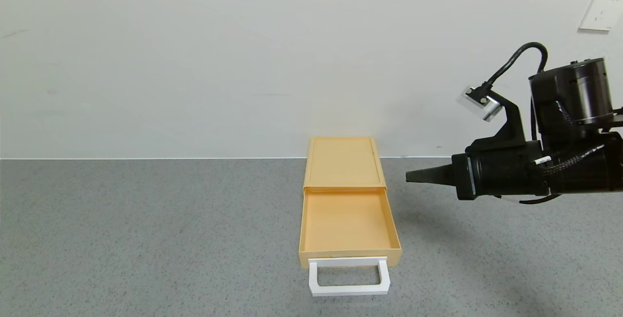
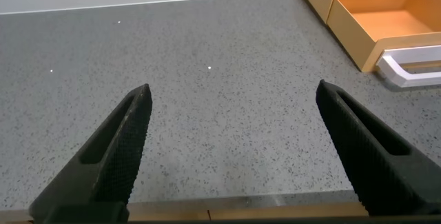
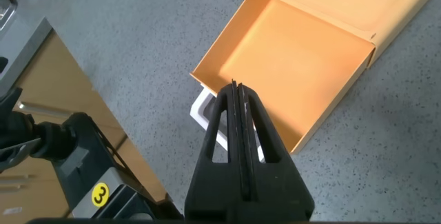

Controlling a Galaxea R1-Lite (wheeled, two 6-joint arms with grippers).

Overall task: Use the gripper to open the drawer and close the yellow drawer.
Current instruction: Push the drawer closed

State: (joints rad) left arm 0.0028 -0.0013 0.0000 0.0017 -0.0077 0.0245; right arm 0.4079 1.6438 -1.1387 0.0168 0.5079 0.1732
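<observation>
- Sitting on the grey speckled counter, the yellow drawer is pulled well out of its box, its shallow tray empty and its white loop handle pointing toward the robot.
- Opening looks done, so I'd judge the closing push is the step in hand.
- Off to the drawer's right and raised above the counter, the right end effector points sideways toward it, fingers pressed flat together; nothing is held.
- From its wrist camera, those closed fingers overlap the tray's front corner and handle, yet the head camera shows it clear of the drawer, not touching.
- To close it well, I'd bring the tip round in front of the handle, low, and centred on the drawer front; an off-centre push could skew the light box or slide the whole thing back toward the wall.
- Parked to the drawer's left, the left end effector hangs over bare counter with fingers spread wide.
</observation>
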